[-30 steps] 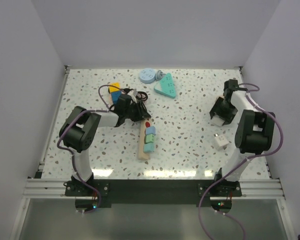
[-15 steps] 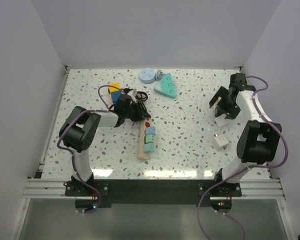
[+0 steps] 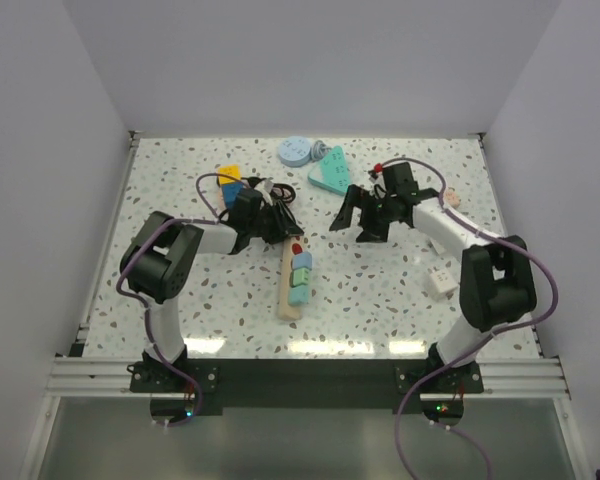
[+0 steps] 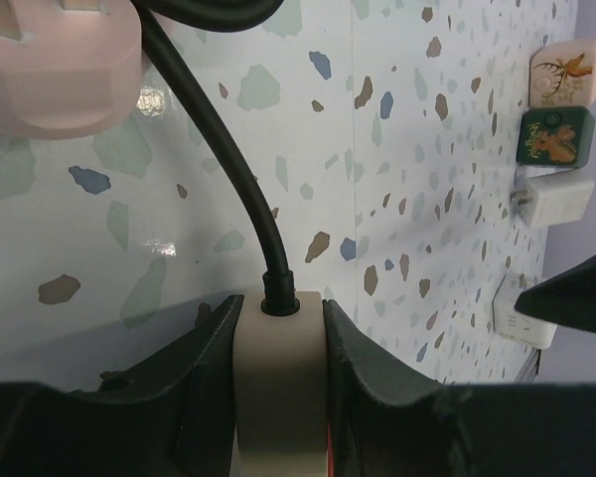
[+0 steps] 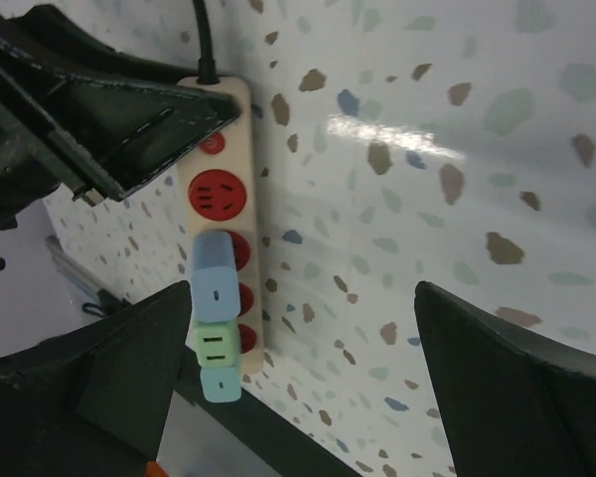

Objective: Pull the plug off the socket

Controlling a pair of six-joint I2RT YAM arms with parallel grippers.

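Observation:
The socket [image 3: 288, 290] is a cream-beige strip with red outlets, lying lengthwise in the middle of the table. Three plugs sit side by side in its near outlets: blue [image 5: 216, 268], green [image 5: 216, 343] and teal [image 5: 222, 378]. My left gripper [image 3: 285, 228] is shut on the far end of the socket [image 4: 278, 368], where the black cord [image 4: 219, 169] leaves it. My right gripper [image 3: 355, 228] hovers to the right of the socket [image 5: 228, 199], jaws wide open and holding nothing. Its left finger [image 5: 109, 388] is near the plugs.
A teal triangular block [image 3: 332, 172] and a round blue disc [image 3: 295, 151] lie at the back. Yellow and blue blocks [image 3: 229, 178] sit behind the left gripper. A white adapter [image 3: 442, 281] lies at the right. A pink piece [image 4: 50, 70] lies by the cord.
My right arm has swung from the right side of the table to the middle, close to the socket, and its jaws have opened wide. The left gripper has stayed put.

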